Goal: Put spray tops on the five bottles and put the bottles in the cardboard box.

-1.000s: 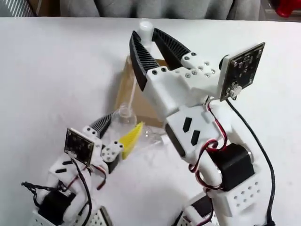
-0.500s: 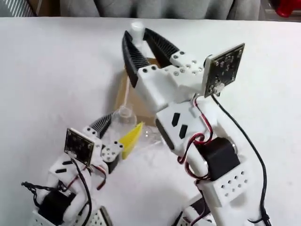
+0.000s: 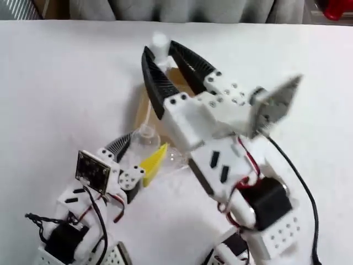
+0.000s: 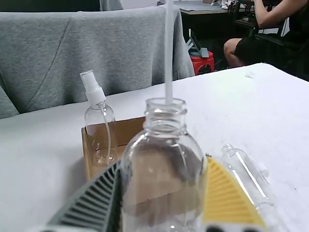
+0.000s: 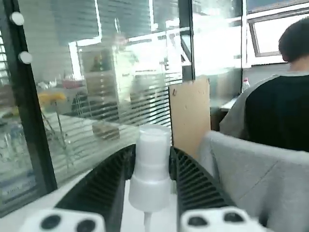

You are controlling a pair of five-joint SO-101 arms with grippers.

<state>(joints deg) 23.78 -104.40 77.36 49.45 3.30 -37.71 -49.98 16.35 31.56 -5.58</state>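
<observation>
Nearest us, we see the left gripper, its fingers clamped on an open bottle standing upright on the tabletop; just to its right a second uncapped bottle lies on its side; beyond, the cardboard box holds one capped bottle; above, the right gripper has its fingers pinching a spray top, whose tube hangs down to the held bottle's mouth.

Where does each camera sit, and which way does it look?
High view: above the table, looking down on both arms.
Left wrist view: on its arm, facing the box past the left gripper holding a bottle.
Right wrist view: on its arm, facing the room past the right gripper holding a spray top.
Shared: high and left wrist views show the box.
</observation>
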